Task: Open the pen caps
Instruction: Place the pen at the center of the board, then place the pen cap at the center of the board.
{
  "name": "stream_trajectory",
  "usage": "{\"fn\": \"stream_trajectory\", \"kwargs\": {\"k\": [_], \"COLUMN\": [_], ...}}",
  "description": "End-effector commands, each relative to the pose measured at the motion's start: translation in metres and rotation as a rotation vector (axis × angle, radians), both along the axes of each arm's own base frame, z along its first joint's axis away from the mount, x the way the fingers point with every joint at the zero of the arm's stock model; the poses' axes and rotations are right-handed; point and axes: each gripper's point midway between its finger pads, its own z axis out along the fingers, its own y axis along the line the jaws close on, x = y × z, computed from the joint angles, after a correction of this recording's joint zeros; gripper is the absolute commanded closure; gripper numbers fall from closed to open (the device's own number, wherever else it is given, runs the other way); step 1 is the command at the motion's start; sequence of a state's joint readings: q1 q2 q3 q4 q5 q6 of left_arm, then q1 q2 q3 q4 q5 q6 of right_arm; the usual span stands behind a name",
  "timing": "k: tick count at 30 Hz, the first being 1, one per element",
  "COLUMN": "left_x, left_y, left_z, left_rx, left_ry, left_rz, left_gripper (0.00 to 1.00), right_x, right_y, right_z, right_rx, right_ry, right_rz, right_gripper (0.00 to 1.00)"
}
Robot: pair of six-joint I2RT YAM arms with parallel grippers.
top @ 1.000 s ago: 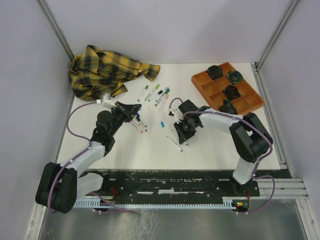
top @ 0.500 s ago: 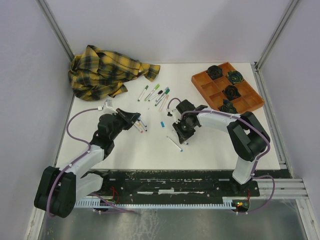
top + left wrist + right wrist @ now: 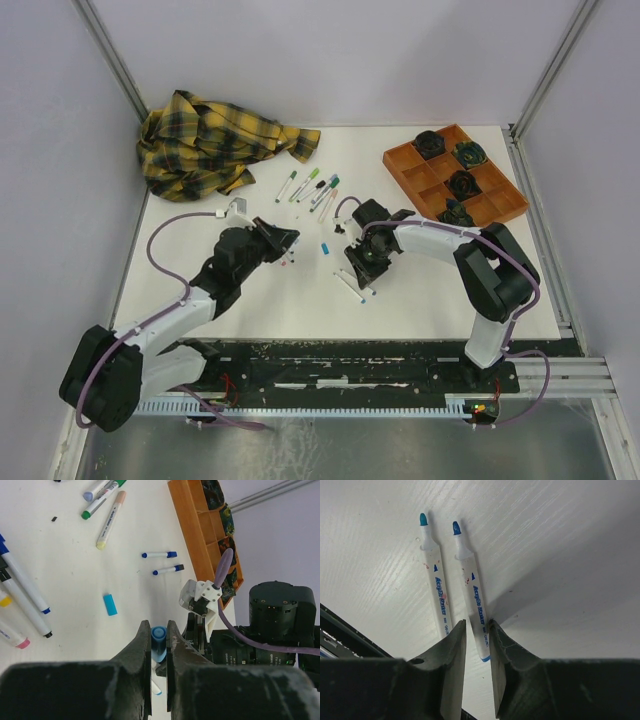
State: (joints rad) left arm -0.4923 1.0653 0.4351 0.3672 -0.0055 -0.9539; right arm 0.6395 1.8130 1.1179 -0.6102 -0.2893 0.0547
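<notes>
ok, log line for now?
left gripper: shut on blue cap | right gripper: around end of uncapped blue pen, grip unclear | teal pen alongside

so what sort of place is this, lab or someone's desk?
Probably a robot test cell in a lab. A white table boxed in by blank walls and aluminium rails, a left arm and right arm bolted at its near edge, staged props: marker pens, an orange tray, a plaid cloth.

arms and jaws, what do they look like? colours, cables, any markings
The left arm and right arm have white links between bulky black joint housings. Each carries a looping purple cable, anchored by a white bracket near the wrist. The jaws are dark, slightly scuffed plastic. No markings are legible.
</notes>
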Motion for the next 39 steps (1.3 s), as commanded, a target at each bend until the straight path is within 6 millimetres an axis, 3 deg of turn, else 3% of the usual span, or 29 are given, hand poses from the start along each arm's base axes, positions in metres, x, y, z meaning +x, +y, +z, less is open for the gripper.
{"fn": "stream_trajectory", "kwargs": {"k": [1, 7, 15, 24, 30, 39], "left_x": [0.012, 0.011, 0.018, 0.036, 0.046, 0.053], "left_y": [-0.009, -0.036, -0.072, -0.094, -0.103, -0.108], "left_z": [0.017, 0.007, -0.015, -0.064, -0.087, -0.115], "left_rx": [0.047, 0.074, 0.141, 0.420, 0.573, 0.701], "left_ry": [-0.063, -0.042, 0.017, 0.199, 0.261, 0.352], "left_rz": [0.011, -0.026, -0.050, 0.033, 0.052, 0.061], "left_gripper": [0.97, 0.97, 0.97, 0.97, 0.94, 0.92], "right_x": [0.008, 0.010, 0.019, 0.031, 0.041, 0.042], "right_y": [0.011, 0.016, 0.014, -0.010, -0.030, -0.035], "right_z": [0.017, 0.037, 0.079, 0.125, 0.136, 0.142], "right_rx": [0.040, 0.087, 0.149, 0.199, 0.204, 0.227], "right_ry": [-0.028, -0.061, -0.180, -0.301, -0.301, -0.304], "right_rz": [0.012, 0.015, 0.031, 0.016, -0.052, -0.075], "right_gripper": [0.68, 0.64, 0.60, 0.57, 0.57, 0.57]}}
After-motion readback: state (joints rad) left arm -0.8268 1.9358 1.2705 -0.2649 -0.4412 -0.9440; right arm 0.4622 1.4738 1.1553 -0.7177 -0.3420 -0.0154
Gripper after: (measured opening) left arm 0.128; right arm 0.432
